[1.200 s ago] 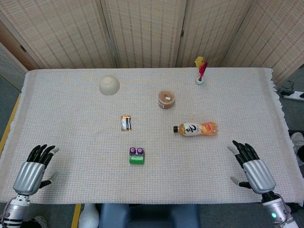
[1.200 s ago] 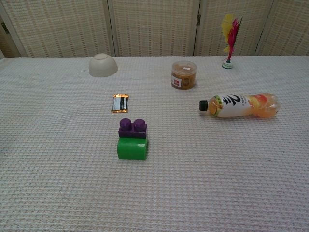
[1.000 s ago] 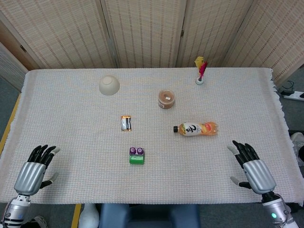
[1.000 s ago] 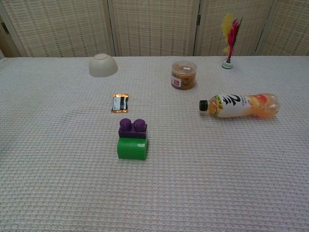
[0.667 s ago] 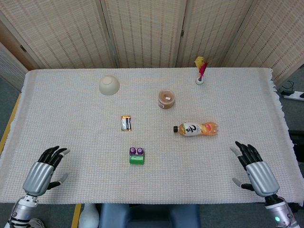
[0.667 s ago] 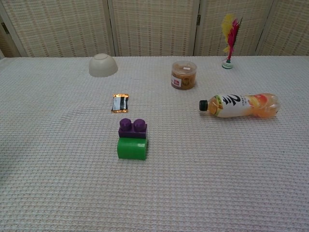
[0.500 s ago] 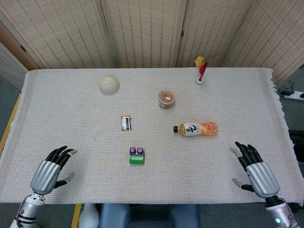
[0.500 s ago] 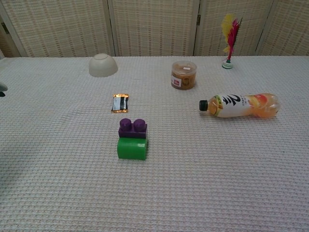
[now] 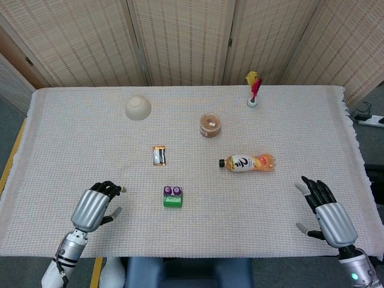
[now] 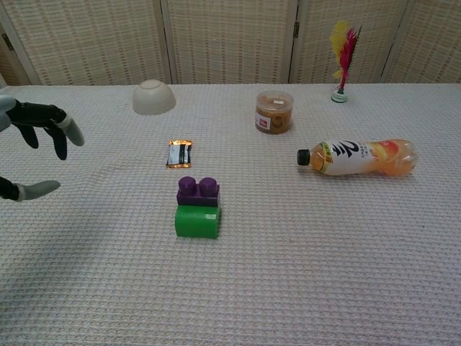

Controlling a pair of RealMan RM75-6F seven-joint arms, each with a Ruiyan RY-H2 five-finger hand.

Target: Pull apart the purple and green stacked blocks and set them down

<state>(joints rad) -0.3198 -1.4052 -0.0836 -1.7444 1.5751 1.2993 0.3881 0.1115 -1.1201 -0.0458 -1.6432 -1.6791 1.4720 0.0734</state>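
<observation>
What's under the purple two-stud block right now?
The purple two-stud block is still joined to the green block; both lie on the woven tablecloth. The joint between them is visible. Neither the left hand nor the right hand touches them.

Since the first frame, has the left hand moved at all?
Yes. The left hand has travelled inward from the table's left edge toward the stacked purple and green blocks, which lie where they did; it holds nothing and hasn't reached them.

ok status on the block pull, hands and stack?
Left hand open, left of the stack, not touching. Right hand open at the table's right edge. Purple block joined to green block, on the cloth. Nothing in the way.
</observation>
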